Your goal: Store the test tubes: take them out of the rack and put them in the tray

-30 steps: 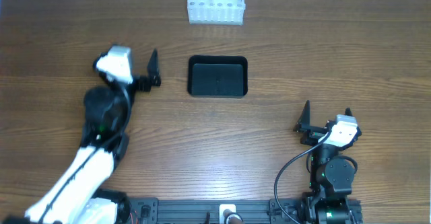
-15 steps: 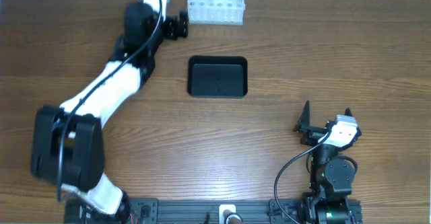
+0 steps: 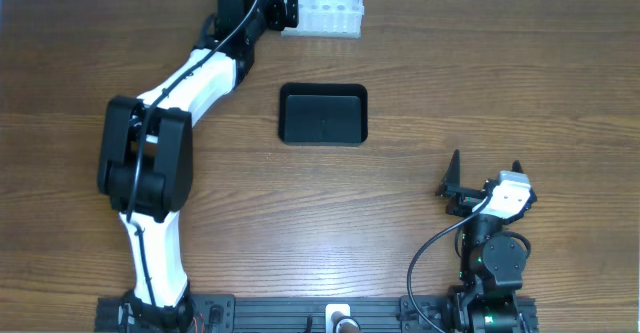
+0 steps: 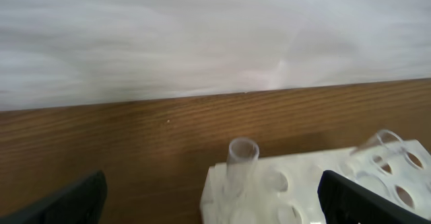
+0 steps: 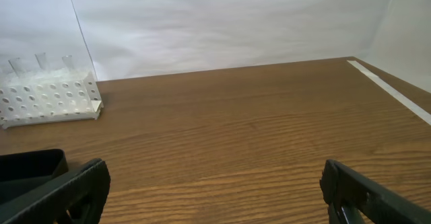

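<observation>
- A white plastic test-tube rack (image 3: 322,13) stands at the far edge of the brown wooden table (image 3: 520,83). It is beyond the black rectangular tray (image 3: 323,114) and apart from it.
- One clear test tube (image 4: 241,165) stands upright in a hole at the rack's left end.
- A second clear tube (image 4: 382,146) stands further along the rack.
- The left gripper (image 3: 288,8) is at the rack's left end. Its fingers are spread wide on either side of the end tube and do not touch it.
- The right gripper (image 3: 484,175) sits near its own base, well apart from tray and rack. Its fingers are parted and hold nothing.
</observation>
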`<state>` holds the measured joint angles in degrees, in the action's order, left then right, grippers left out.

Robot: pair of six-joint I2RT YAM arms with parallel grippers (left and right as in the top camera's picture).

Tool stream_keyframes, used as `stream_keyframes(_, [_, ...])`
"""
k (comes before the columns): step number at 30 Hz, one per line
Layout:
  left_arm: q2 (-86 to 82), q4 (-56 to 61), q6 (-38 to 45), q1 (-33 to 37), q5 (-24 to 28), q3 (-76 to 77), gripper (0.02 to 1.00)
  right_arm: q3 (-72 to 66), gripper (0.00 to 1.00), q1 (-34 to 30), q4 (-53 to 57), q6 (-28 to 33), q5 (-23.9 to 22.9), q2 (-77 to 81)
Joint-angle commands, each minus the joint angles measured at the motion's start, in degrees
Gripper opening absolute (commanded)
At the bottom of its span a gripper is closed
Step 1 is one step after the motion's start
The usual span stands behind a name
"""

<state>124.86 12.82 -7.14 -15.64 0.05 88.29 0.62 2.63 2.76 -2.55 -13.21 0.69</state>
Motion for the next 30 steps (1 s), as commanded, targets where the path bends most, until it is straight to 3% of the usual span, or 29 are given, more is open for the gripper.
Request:
stream_keyframes(1, [3.50,0.70,-0.85,-0.35,0.52,4.24,0.996,-0.35,0.991,0.31,0.04,0.04,-0.15,-0.31])
stream_keyframes(18, [7.98,4.87,-0.79,-0.61,-1.18,6.23,0.996,-0.35,0.993,0.31,0.04,0.04,-0.15,-0.31])
stream_keyframes(30, [9.31,7.96,-0.81,-1.27,-1.16,6.25,0.858,-0.35,0.991,0.31,0.04,0.04,-0.15,-0.31])
